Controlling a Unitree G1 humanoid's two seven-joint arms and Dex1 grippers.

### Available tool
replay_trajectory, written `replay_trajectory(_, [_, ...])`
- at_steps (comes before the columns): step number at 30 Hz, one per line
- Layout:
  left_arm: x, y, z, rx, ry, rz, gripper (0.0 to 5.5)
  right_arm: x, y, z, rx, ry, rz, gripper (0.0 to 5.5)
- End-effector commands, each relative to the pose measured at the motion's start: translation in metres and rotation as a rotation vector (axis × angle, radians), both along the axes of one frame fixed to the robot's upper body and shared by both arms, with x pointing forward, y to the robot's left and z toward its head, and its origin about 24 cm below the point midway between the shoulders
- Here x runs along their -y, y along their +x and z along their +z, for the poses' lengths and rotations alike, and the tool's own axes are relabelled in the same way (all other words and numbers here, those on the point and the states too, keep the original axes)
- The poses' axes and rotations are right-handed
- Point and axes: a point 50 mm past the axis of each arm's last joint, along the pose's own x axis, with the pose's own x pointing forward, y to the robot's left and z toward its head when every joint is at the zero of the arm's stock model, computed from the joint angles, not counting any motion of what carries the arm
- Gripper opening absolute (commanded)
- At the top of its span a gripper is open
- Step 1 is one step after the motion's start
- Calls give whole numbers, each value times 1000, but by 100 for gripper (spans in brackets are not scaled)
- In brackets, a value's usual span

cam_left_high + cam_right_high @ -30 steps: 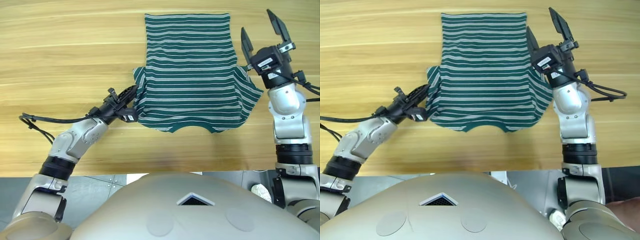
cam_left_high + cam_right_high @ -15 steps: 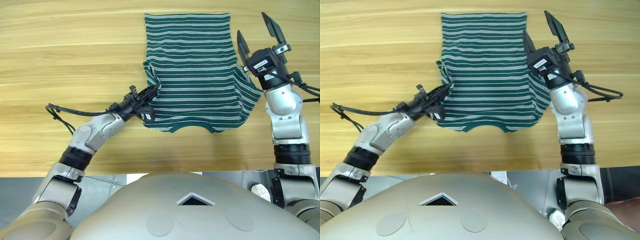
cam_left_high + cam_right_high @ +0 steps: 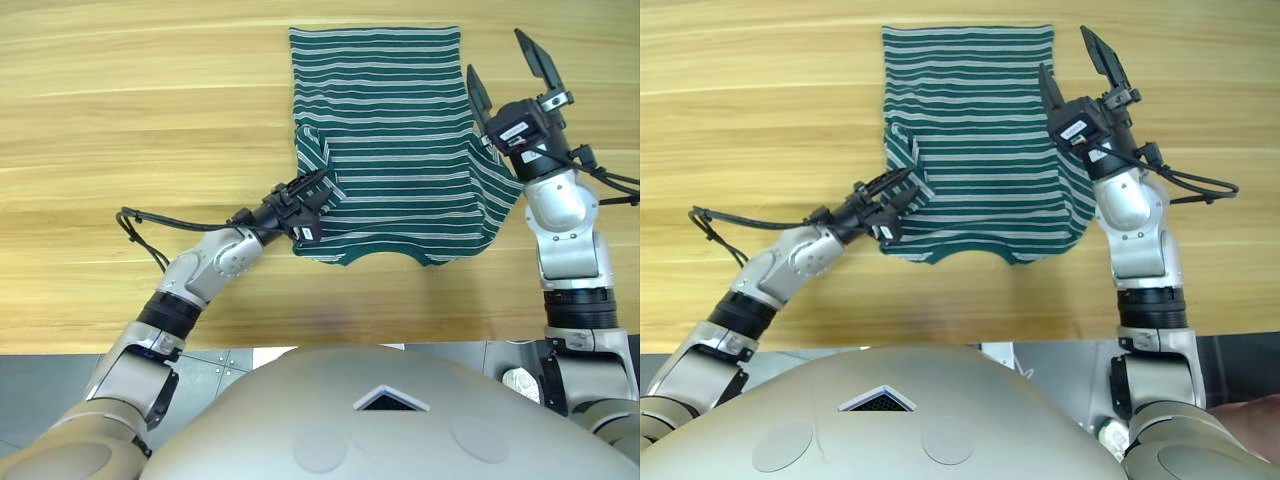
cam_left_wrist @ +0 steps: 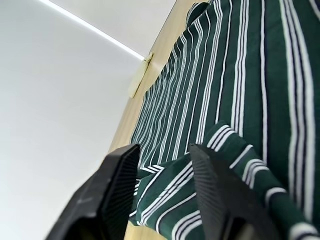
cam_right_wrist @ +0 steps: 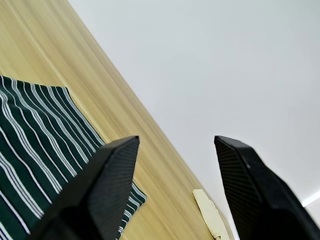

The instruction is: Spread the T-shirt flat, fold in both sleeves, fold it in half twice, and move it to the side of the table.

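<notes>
- The T-shirt [image 3: 385, 140] lies flat on the table [image 3: 120, 100], in the upper middle of the head view, with its neck hole toward the bottom of the frame.
- Its left sleeve [image 3: 315, 160] is turned in over the body of the shirt. The right sleeve [image 3: 497, 185] sticks out to the side, so that fold is not yet done.
- The left gripper [image 3: 312, 190] sits low on the folded sleeve, just left of the middle. Its fingers [image 4: 120, 190] are only a little way apart, and striped cloth lies in the gap (I cannot tell if it is pinched).
- The right gripper [image 3: 510, 70] is up at the upper right, by the shirt's right edge. It is spread wide and holds nothing.
- What could go wrong:
  - If cloth catches on a finger when the left gripper pulls away, the sleeve may come back out with it.
  - If the right gripper bites too deep, it may grab the body of the shirt too and drag it crooked.
  - A hard tug could slide the shirt and bunch up the neat fold.
</notes>
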Motion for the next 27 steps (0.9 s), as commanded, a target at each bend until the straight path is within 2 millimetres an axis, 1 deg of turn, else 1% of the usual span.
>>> replay_trajectory(1, [1, -9, -7, -43, 18, -12, 237, 13, -5, 2, -20, -64, -15, 278])
replay_trajectory(4, [-1, -23, -12, -64, 27, -25, 237, 48, -29, 9, -58, -211, -61, 278])
replay_trajectory(6, [-7, -25, -2, -17, -7, 6, 237, 73, -52, 9, -143, -371, -89, 278])
replay_trajectory(8, [-8, -23, 16, 56, -68, 26, 237, 92, -78, -1, -282, -511, -80, 278])
replay_trajectory(11, [-2, -22, 39, 137, -172, 24, 237, 110, -109, -31, -502, -678, -44, 278])
replay_trajectory(13, [1, -23, 46, 159, -197, 10, 237, 117, -123, -51, -624, -753, -11, 278])
replay_trajectory(14, [2, -24, 47, 165, -197, 2, 237, 118, -127, -60, -666, -772, 0, 278])
replay_trajectory(15, [2, -24, 48, 172, -196, -1, 237, 119, -128, -66, -689, -788, 2, 278])
replay_trajectory(16, [3, -25, 50, 179, -195, -6, 237, 117, -124, -74, -686, -784, -5, 278])
replay_trajectory(19, [2, -24, 52, 195, -194, -7, 237, 111, -106, -86, -625, -747, -36, 278])
replay_trajectory(24, [-2, -28, 52, 200, -195, 22, 237, 109, -83, -91, -532, -710, -104, 278])
replay_trajectory(27, [-3, -29, 51, 202, -196, 34, 237, 109, -75, -92, -502, -703, -123, 278])
